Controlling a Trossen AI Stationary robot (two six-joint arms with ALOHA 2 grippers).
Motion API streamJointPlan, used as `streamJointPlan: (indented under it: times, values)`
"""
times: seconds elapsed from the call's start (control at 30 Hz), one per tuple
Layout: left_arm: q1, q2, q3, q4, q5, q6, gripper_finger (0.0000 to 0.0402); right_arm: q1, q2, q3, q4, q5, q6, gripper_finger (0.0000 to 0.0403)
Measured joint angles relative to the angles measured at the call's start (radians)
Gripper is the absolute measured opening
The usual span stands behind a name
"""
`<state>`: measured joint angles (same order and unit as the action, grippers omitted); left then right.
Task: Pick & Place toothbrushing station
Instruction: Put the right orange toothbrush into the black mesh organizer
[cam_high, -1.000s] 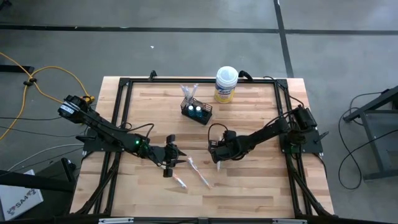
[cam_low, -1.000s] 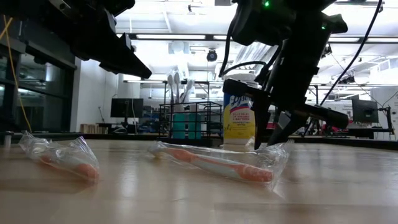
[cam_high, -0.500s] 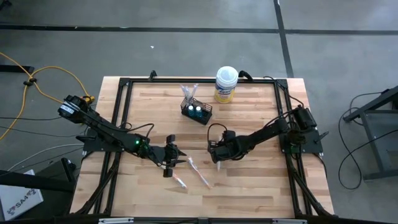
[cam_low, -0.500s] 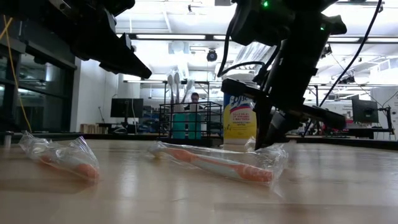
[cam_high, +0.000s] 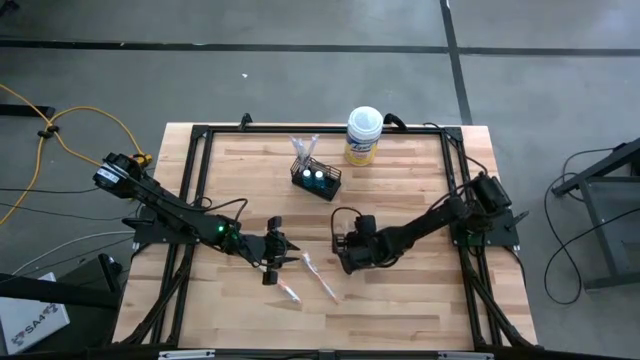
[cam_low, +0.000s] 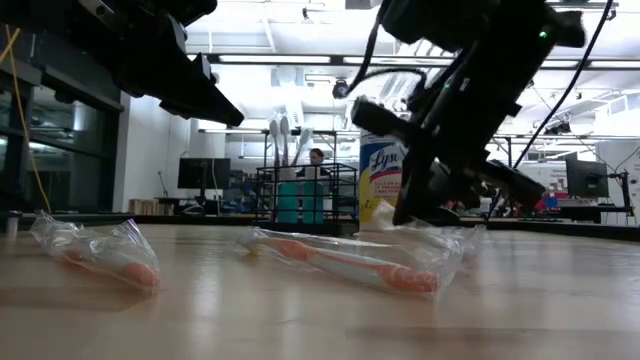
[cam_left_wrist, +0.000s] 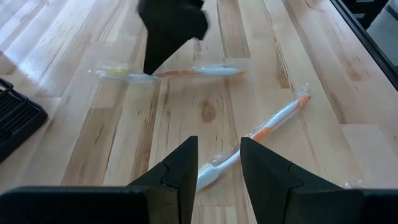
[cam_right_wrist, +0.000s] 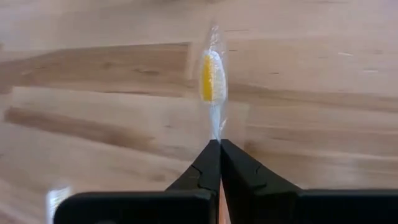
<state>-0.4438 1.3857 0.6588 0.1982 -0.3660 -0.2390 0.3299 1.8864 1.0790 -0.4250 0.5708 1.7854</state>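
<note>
1. Between the right gripper (cam_right_wrist: 219, 163) jaws: wrapped toothbrush (cam_right_wrist: 213, 84), pinched tight by its handle for lifting, head projecting ahead.
2. Ahead of the parted, empty left gripper (cam_left_wrist: 217, 163) jaws: two wrapped toothbrushes (cam_left_wrist: 255, 134) awaiting pickup.
3. Far beyond both: mesh basket (cam_high: 315, 180), the likely destination.

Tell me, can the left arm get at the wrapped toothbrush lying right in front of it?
Probably yes. The left gripper is open, hovering over the wrapped toothbrush with bare table around it. The right gripper is off to the side, shut on another toothbrush, not blocking.
</note>
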Motion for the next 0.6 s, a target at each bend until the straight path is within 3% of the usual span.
streamJointPlan:
  times: [0.33,0.6]
  values:
    - [0.000,0.000,0.000,0.000,0.000,-0.001,0.0116,0.068,-0.002,0.001,0.154,0.293,-0.156,0.0003]
    - [0.000,0.000,0.000,0.003,0.000,-0.010,0.0116,0.067,-0.003,0.002,0.345,0.582,-0.444,0.0003]
